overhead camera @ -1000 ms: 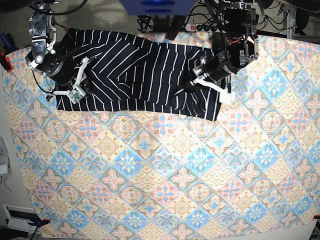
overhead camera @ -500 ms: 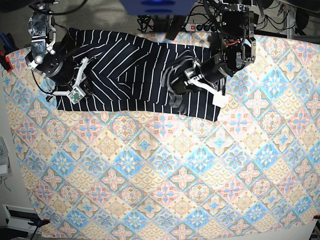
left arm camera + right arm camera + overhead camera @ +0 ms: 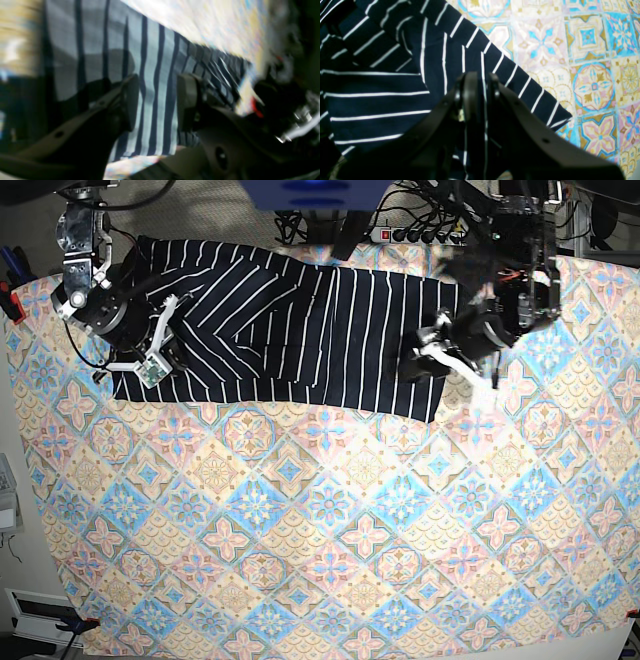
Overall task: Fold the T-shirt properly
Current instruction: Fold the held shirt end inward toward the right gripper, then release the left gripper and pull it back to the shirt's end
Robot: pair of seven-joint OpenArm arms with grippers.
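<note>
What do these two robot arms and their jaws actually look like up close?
Both arms are mostly black, built from chunky metal segments with loose black cables trailing near their bases. The right gripper has white brackets along a dark body; the left gripper ends in a white piece too. Seen from the wrist cameras, the fingers are dark, curved and tapering, with small round screw holes and flat pads at the tips.

table: pastel tile-patterned tablecloth | floor: dark | power strip behind
</note>
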